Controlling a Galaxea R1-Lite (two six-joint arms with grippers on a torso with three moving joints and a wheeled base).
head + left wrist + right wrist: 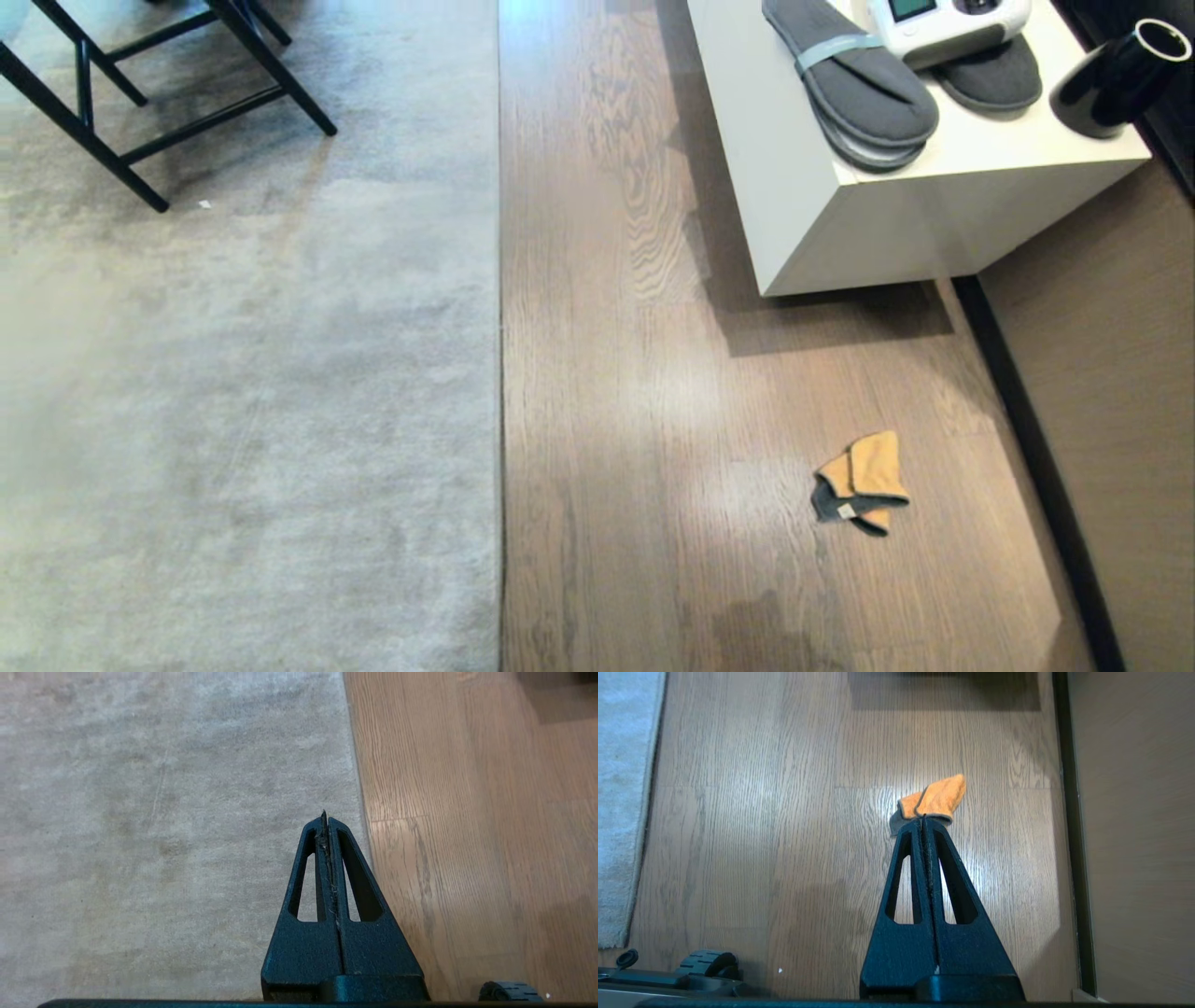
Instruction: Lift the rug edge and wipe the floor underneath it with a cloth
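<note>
A: Head view: one orange-yellow fluffy cloth (864,481) crumpled on brown wood-grain floor (635,392), well apart from straight grey rug edge (499,373); two grey slippers (854,79) on white cabinet (934,215). No arms visible.

B: Wrist views: left gripper (325,814) above rug, pressed closed, empty; right gripper (923,820) above cloth, closed, empty.

A white cabinet (896,224) stands by the brown wall (1111,392); black chair legs (140,103) opposite.
</note>
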